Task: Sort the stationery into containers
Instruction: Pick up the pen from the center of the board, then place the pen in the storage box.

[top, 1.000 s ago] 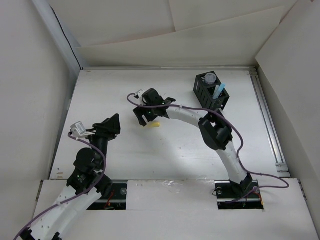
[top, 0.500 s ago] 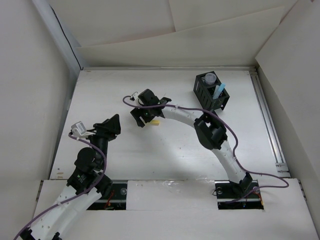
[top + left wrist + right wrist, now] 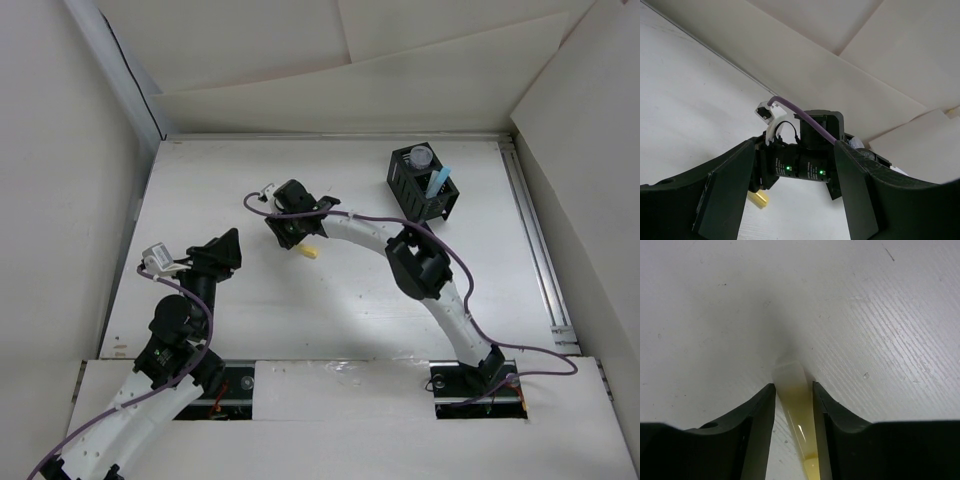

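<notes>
A yellow stick (image 3: 312, 252) lies on the white table near the middle. My right gripper (image 3: 298, 238) points down onto it. In the right wrist view my right gripper (image 3: 793, 386) has both fingers pressed against the sides of the yellow stick (image 3: 796, 402), whose pale end touches the table. The black organizer (image 3: 408, 190) stands at the back right and holds a grey cylinder (image 3: 422, 157) and a light blue stick (image 3: 438, 183). My left gripper (image 3: 226, 248) is open and empty, left of the stick. In the left wrist view my left gripper (image 3: 794, 150) frames the right wrist and the yellow stick (image 3: 759, 200).
White walls close in the table on the left, back and right. A metal rail (image 3: 540, 250) runs along the right edge. The right arm's purple cable (image 3: 380, 218) arches over the table's middle.
My right gripper has shifted slightly left and turned over the yellow stick, which has turned a little. The left arm has not moved.
</notes>
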